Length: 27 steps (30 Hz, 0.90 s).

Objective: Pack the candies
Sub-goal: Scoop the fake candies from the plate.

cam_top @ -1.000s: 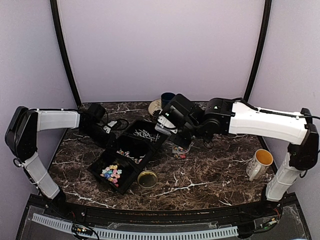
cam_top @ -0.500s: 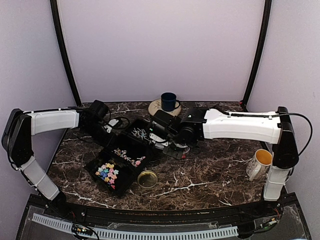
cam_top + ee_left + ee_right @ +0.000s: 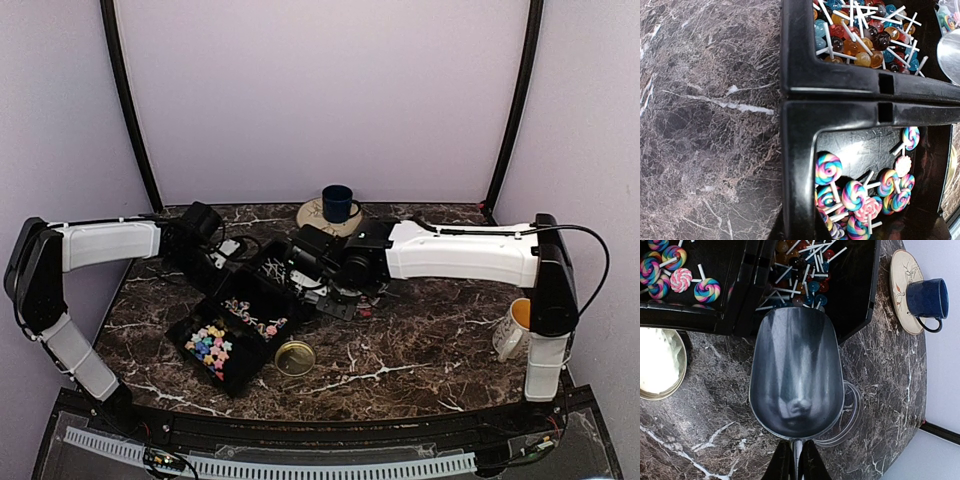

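Observation:
The black three-part tray lies left of centre. It holds the candies: pastel stars, swirl lollipops and small round lollipops. My left gripper is shut on the tray's side wall at the swirl compartment. My right gripper is shut on the handle of a metal scoop. The scoop is empty, and its mouth reaches over the tray's edge at the round lollipops. A small clear jar stands on the table, mostly hidden under the scoop.
A gold lid lies on the marble just in front of the tray. A blue mug stands on a pale plate at the back. A white mug is at the right edge.
My right arm has swung left and down, bringing the scoop from above the jar to the tray's far compartment. The tray is still in my left gripper.

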Motion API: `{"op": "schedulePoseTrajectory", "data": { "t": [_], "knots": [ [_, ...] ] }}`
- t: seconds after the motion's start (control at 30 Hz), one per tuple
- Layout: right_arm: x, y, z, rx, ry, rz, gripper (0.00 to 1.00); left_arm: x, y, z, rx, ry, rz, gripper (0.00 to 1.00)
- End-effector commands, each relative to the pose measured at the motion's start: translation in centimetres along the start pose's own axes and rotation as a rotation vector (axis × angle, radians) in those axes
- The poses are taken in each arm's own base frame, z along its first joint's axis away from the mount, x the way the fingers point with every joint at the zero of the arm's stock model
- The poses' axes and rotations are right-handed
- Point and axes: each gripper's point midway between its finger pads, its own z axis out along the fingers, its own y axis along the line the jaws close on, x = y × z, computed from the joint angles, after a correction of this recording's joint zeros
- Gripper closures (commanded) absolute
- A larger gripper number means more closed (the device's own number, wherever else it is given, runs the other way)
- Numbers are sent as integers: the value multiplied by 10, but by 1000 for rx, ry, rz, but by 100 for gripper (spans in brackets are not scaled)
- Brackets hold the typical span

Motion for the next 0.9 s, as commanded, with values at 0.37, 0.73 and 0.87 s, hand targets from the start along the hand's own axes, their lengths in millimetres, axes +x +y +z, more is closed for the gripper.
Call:
{"op": "schedulePoseTrajectory", "data": {
  "t": [0.37,0.73,0.87],
  "knots": [
    [-10,2,32,-50,45,21,100,-46,-19,-45,7,-220,89,100],
    [-45,9,63,-88,-35,35,100,-50,-30,-49,46,-255,114,100],
    [-57,12,74,-95,-105,69,100,-49,-34,-48,73,-257,114,100]
  ]
}}
